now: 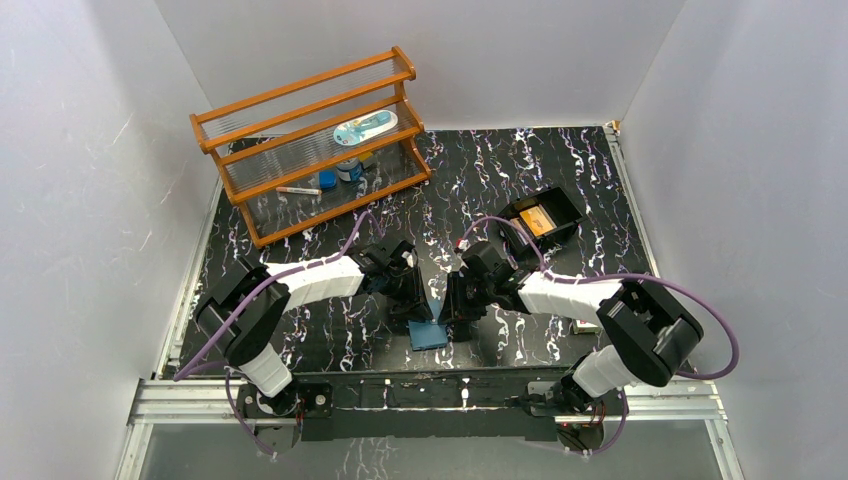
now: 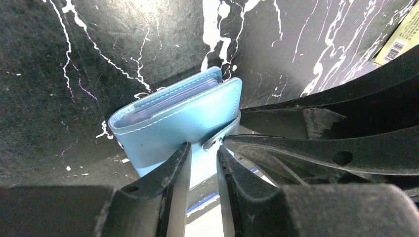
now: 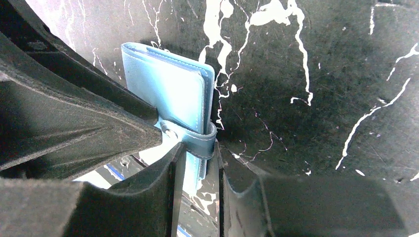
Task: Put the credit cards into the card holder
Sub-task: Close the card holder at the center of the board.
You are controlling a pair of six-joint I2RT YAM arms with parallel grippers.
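From above, closed teal-blue folding card holder point(image 1: 428, 334) mid near edge of table, orange-gold plastic card point(image 1: 537, 221) in black rectangular tray point(image 1: 571, 213) toward far-right corner, left wrist, left jaws part open at holder's cover, right wrist, right jaws part open at its snap strap point(image 3: 200, 143).

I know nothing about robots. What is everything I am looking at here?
table: one, black with white veins, under everything
wooden rack: one, orange-brown with clear shelves, back left
oval packet: one, white and blue, rack's middle shelf
dark jar: one, rack's bottom shelf
blue piece: one, small, beside the jar
thin stick: one, pale, bottom shelf
black tray: one, back right
credit card: one orange for sure, inside the tray
card holder: one, blue, folded, front centre
left arm: one, white and black
right arm: one, white and black
left fingers: pair, black, part open at the card holder
right fingers: pair, black, also part open at it
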